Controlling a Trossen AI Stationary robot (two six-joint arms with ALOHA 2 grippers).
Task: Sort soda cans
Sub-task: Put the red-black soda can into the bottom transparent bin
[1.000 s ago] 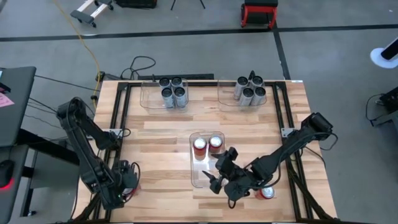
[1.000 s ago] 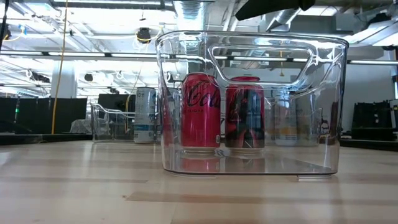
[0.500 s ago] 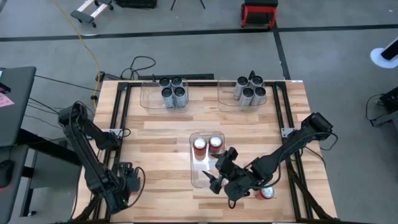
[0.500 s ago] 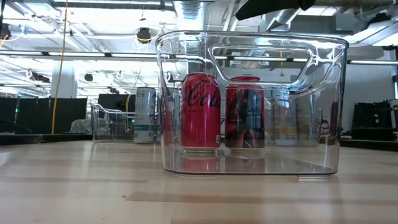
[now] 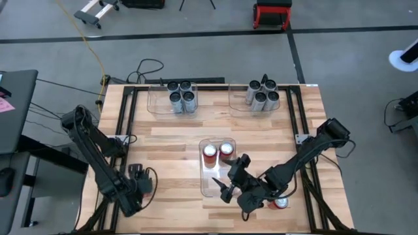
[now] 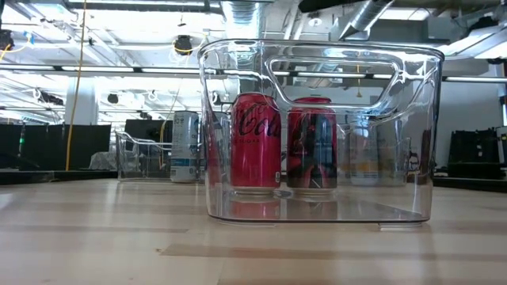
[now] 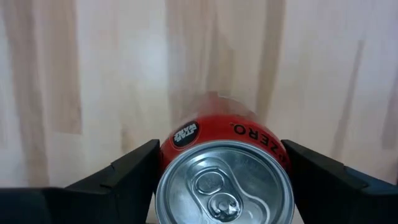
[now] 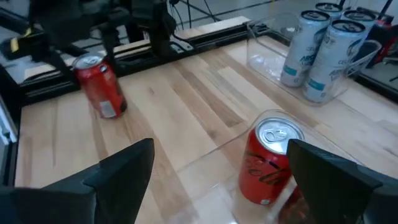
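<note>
A red soda can [image 7: 224,180] stands upright on the wood near the table's near left corner; it also shows in the right wrist view [image 8: 99,84]. My left gripper [image 5: 139,183] points down over it, closed on the can. Its two fingers [image 7: 127,168] flank the can's top and touch it. Two red cans [image 5: 218,152] stand in the far end of the middle clear bin [image 5: 208,186]. My right gripper [image 5: 225,184] hangs open over that bin's near end, nothing between its fingers [image 8: 124,165].
Two clear bins of silver and dark cans stand at the far edge, one to the left [image 5: 181,96] and one to the right [image 5: 262,94]. Another red can [image 5: 281,202] stands by my right arm near the front edge. Black frame rails run along the table's sides.
My left gripper has moved a little toward the table's right edge and sunk over the red can. From above, the gripper now hides the can, which showed beside it a second ago. The can has stayed in place.
</note>
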